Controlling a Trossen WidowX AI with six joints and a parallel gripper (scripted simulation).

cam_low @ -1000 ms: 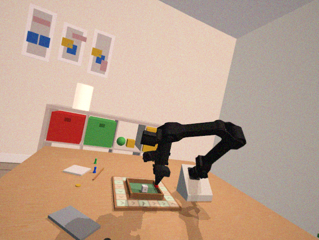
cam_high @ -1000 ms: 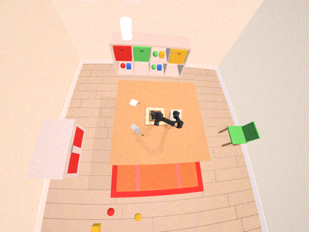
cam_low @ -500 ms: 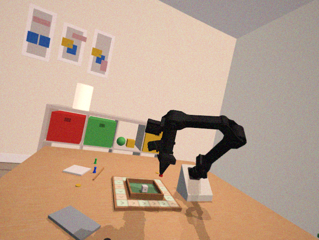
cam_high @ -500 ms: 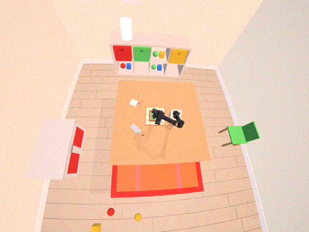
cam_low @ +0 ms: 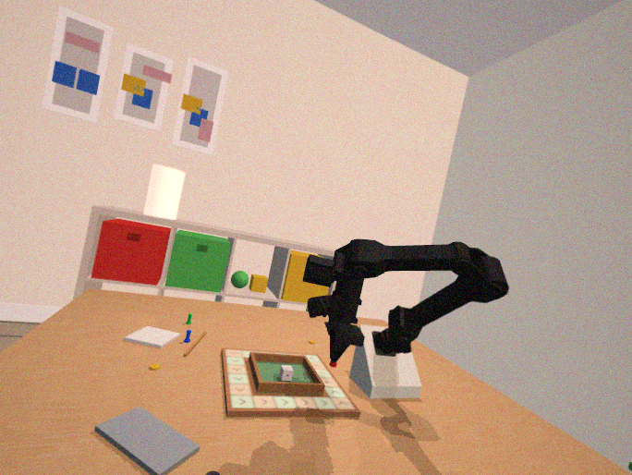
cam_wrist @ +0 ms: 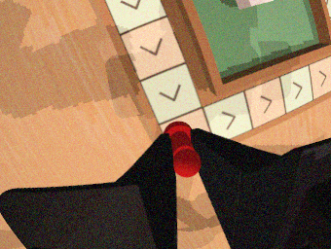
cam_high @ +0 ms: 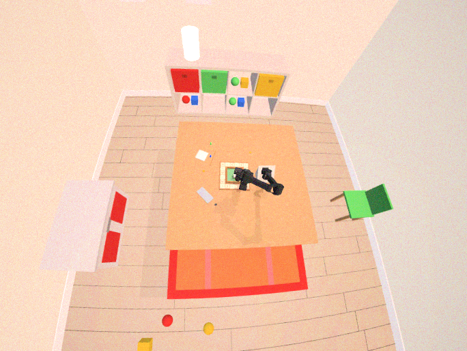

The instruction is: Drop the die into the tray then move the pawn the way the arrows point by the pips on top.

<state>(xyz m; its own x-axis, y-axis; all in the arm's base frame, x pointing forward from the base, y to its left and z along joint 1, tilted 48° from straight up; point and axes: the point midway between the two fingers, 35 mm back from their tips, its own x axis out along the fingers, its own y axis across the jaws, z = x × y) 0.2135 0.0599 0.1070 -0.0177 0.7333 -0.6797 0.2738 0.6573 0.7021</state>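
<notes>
My gripper [cam_low: 333,360] [cam_wrist: 180,140] is shut on the red pawn [cam_low: 333,364] [cam_wrist: 187,162], seen between the fingertips in the wrist view. The pawn appears raised off the board [cam_high: 222,180] [cam_low: 238,379] [cam_wrist: 170,92]; in the wrist view it overlaps a corner square where the arrows turn. The dice tray [cam_low: 291,389] [cam_wrist: 258,51] stands inside the ring of squares. The white die [cam_low: 286,373] [cam_wrist: 256,2] lies in the tray, cut off at the top of the wrist view. I cannot read its top pips reliably.
A blue pawn [cam_low: 187,336], a green pawn [cam_low: 188,319], a thin stick [cam_low: 195,344] and a white pad [cam_high: 201,155] [cam_low: 151,336] lie beyond the board. A grey slab [cam_high: 205,194] [cam_low: 147,440] lies nearer. Small yellow pieces [cam_low: 153,366] [cam_low: 311,342] lie around. The arm's white base [cam_low: 393,385] is beside the board.
</notes>
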